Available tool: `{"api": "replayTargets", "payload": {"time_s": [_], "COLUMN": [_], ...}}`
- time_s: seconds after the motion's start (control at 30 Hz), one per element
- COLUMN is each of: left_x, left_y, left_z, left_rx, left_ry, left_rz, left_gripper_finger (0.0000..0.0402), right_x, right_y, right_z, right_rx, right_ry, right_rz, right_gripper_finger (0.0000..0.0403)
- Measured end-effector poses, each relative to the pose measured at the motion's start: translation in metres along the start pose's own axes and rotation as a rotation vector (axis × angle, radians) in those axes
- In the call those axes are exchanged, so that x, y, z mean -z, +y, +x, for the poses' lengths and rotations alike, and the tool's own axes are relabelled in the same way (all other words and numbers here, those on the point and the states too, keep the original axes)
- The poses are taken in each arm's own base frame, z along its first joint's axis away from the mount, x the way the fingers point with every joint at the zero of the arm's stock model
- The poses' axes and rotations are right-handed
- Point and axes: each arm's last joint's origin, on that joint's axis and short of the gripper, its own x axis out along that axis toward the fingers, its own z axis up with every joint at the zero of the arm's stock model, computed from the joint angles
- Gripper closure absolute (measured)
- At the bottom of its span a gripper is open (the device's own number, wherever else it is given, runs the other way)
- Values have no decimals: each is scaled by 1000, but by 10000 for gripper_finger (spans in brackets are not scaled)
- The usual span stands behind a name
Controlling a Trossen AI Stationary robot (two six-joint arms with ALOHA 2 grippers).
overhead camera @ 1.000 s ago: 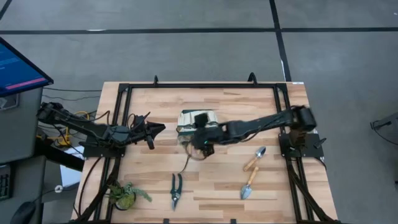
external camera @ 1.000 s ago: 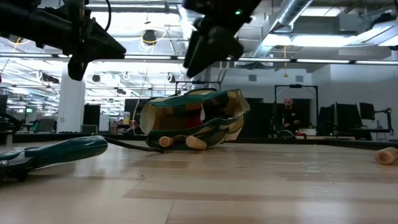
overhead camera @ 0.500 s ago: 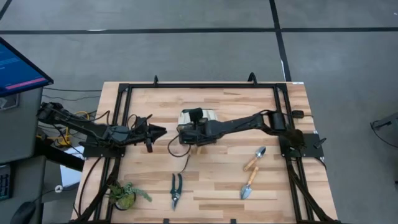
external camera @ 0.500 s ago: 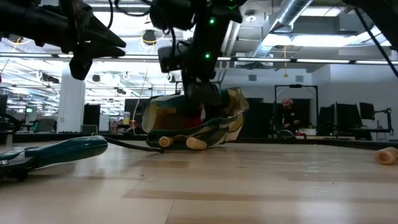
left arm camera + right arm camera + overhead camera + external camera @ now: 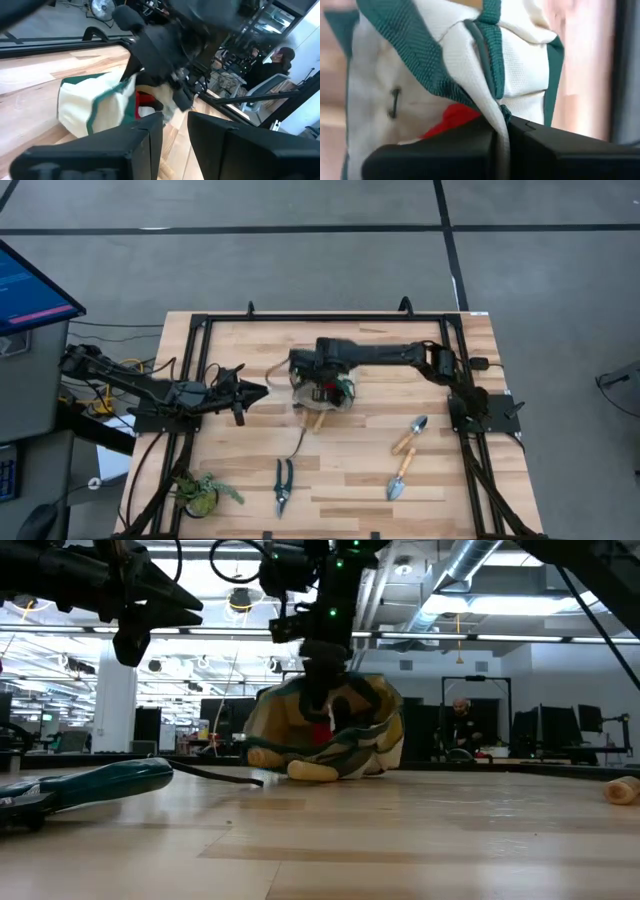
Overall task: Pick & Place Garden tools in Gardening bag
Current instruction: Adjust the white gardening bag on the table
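I have the right gripper [image 5: 322, 383] pinched shut on the cream rim of the bag [image 5: 318, 392], which lies tipped at table centre with a red piece [image 5: 451, 119] and a wooden handle [image 5: 312, 771] showing at its mouth. The shears [image 5: 283, 484] lie toward the near edge, handier to the left gripper [image 5: 243, 391], which hovers beside the bag, fingers narrowly parted; two trowels [image 5: 404, 455] lie near the right base. The bag's inside is mostly hidden.

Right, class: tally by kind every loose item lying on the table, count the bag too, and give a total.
Trowels: 2
Pruning shears: 1
Plant clump: 1
Gardening bag: 1
Total: 5
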Motion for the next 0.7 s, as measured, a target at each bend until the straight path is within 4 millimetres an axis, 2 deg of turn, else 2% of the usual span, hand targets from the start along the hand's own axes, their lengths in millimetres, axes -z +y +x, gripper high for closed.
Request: {"api": "replayTargets", "payload": {"time_s": [0.27, 0.4, 0.7], "left_x": [-1, -1, -2], "left_y": [-1, -1, -1], "left_z": [0, 0, 0], "left_rx": [5, 6, 6], "left_ry": [-10, -12, -16], "left_rz": [-8, -9, -12], "left_gripper_finger": [321, 321, 321], "right_x": [3, 3, 18], "right_y": [-52, -69, -115], "right_z": [11, 16, 28], "right_rx": [-267, -346, -493], "right_ry": [-22, -62, -66], "right_rz": [278, 335, 451], "right_gripper_finger": [401, 402, 402]}}
